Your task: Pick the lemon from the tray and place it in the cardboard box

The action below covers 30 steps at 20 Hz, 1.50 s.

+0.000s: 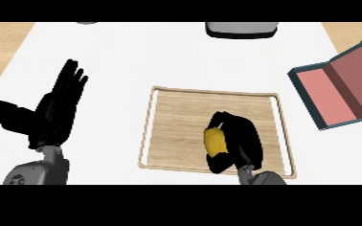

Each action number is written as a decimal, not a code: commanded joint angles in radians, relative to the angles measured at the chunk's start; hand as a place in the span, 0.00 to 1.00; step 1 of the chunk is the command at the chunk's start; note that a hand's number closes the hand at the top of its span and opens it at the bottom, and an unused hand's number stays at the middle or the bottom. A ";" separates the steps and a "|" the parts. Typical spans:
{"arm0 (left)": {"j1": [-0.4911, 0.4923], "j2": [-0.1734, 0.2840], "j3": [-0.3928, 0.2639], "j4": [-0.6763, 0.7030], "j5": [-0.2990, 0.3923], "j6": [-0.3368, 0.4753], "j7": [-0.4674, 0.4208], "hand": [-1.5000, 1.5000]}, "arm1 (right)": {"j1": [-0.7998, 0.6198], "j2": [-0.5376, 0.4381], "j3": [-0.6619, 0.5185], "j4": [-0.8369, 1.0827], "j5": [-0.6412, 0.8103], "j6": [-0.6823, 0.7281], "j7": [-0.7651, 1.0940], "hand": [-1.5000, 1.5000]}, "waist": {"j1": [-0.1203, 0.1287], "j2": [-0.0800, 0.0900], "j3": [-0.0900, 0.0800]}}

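right robot hand [240, 143]: curled round lemon [214, 140] | on tray [176, 124], lower centre | left robot hand [56, 107]: fingers straight, resting left edge

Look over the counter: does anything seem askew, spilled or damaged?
Nothing stands out. The tray lies flat, the right hand curls round the lemon over it, and the box sits intact at the right edge.

Tray [170, 124] pale matt wood; lemon [214, 140] smooth.
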 commanded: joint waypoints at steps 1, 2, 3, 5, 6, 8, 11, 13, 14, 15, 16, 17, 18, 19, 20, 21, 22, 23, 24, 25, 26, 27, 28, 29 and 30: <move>-0.041 -0.021 -0.018 0.027 -0.015 0.017 0.000 0.50 | -0.128 -0.016 0.107 0.080 0.102 0.087 -0.033 1.00 | 0.009 0.003 -0.001; -0.013 -0.009 -0.020 -0.020 0.002 -0.004 0.018 0.50 | -0.164 -0.021 0.126 0.140 0.125 0.081 -0.073 1.00 | 0.029 0.003 0.000; -0.042 0.003 0.003 0.021 0.013 -0.007 0.022 0.50 | -0.204 -0.014 0.127 0.135 0.148 0.086 -0.068 1.00 | 0.013 0.003 0.000; 0.059 -0.018 -0.018 -0.024 -0.009 -0.007 -0.041 0.50 | -0.215 -0.001 0.138 0.135 0.187 0.074 -0.065 1.00 | 0.008 -0.001 0.000; 0.015 0.019 0.009 -0.057 0.016 -0.011 0.041 0.50 | -0.269 0.022 0.125 0.112 0.179 0.119 -0.053 1.00 | 0.007 -0.002 0.000; 0.029 -0.029 -0.042 -0.063 -0.019 0.019 0.037 0.50 | -0.256 0.031 0.153 0.043 0.194 0.161 -0.038 1.00 | -0.003 -0.002 0.000; 0.032 -0.049 -0.045 0.017 -0.034 0.015 -0.038 0.50 | -0.285 0.030 0.195 -0.066 0.234 0.278 0.004 1.00 | -0.009 -0.002 0.000; 0.022 -0.026 -0.010 0.019 -0.013 0.008 -0.034 0.50 | -0.262 0.045 0.220 -0.188 0.245 0.299 0.065 1.00 | -0.011 -0.003 0.000; -0.057 -0.012 -0.010 -0.010 -0.028 0.042 0.056 0.50 | -0.304 0.045 0.194 -0.187 0.202 0.294 0.082 1.00 | -0.009 -0.002 0.000; -0.001 -0.009 -0.008 -0.035 -0.008 0.020 0.046 0.50 | -0.319 0.045 0.143 -0.222 0.195 0.275 0.098 1.00 | -0.007 -0.003 0.000; 0.067 0.007 0.010 -0.020 0.015 -0.033 -0.034 0.50 | -0.296 0.045 0.181 -0.202 0.213 0.114 0.168 1.00 | 0.003 -0.003 0.000; 0.018 -0.022 -0.020 -0.001 -0.023 0.006 -0.029 0.50 | -0.306 0.045 0.157 -0.262 0.193 0.141 0.193 1.00 | -0.009 -0.003 0.000; -0.006 -0.009 0.002 0.020 -0.021 0.018 -0.009 0.50 | -0.340 0.046 0.108 -0.257 0.227 0.127 0.200 1.00 | -0.011 -0.002 0.000; 0.055 -0.045 -0.047 0.024 -0.055 0.016 -0.069 0.50 | -0.404 0.046 0.073 -0.268 0.213 0.164 0.258 1.00 | -0.005 -0.002 0.000; 0.039 -0.011 -0.002 -0.014 -0.016 0.009 -0.012 0.50 | -0.360 0.046 0.024 -0.304 0.239 0.176 0.215 1.00 | -0.010 -0.003 0.000; 0.030 -0.010 0.016 0.027 0.000 -0.007 -0.060 0.50 | -0.376 0.046 -0.012 -0.317 0.247 0.170 0.238 1.00 | -0.013 -0.002 0.000; 0.001 -0.001 0.018 0.029 0.008 -0.013 -0.036 0.50 | -0.402 0.046 0.030 -0.272 0.276 0.097 0.292 1.00 | -0.006 -0.001 0.000; 0.010 0.007 0.013 -0.025 -0.007 0.010 0.026 0.50 | -0.439 0.017 -0.089 -0.334 0.256 0.205 0.261 1.00 | -0.010 -0.004 0.000; 0.004 -0.003 0.012 -0.003 0.013 -0.008 0.001 0.50 | -0.352 -0.004 -0.047 -0.381 0.290 0.160 0.259 1.00 | -0.015 -0.003 0.000; 0.078 -0.051 -0.054 -0.077 -0.043 0.035 0.006 0.50 | -0.389 0.009 -0.075 -0.398 0.301 0.194 0.296 1.00 | -0.008 -0.005 0.001; 0.012 0.006 0.020 0.016 0.008 -0.019 -0.034 0.50 | -0.389 -0.009 -0.128 -0.302 0.298 0.109 0.236 1.00 | -0.007 0.001 0.000; 0.039 0.003 0.022 0.007 0.017 -0.028 -0.046 0.50 | -0.405 -0.041 -0.209 -0.357 0.231 0.190 0.233 1.00 | -0.009 0.000 0.000; 0.009 -0.003 0.015 -0.010 -0.004 0.005 -0.012 0.50 | -0.405 -0.036 -0.214 -0.379 0.239 0.208 0.249 1.00 | -0.009 -0.001 0.000; 0.016 -0.005 0.015 -0.012 0.017 -0.010 -0.005 0.50 | -0.417 -0.078 -0.292 -0.373 0.179 0.241 0.211 1.00 | -0.009 0.000 0.000; 0.002 0.022 0.034 -0.023 0.025 -0.022 0.008 0.50 | -0.442 -0.062 -0.306 -0.348 0.190 0.232 0.223 1.00 | -0.006 0.000 0.000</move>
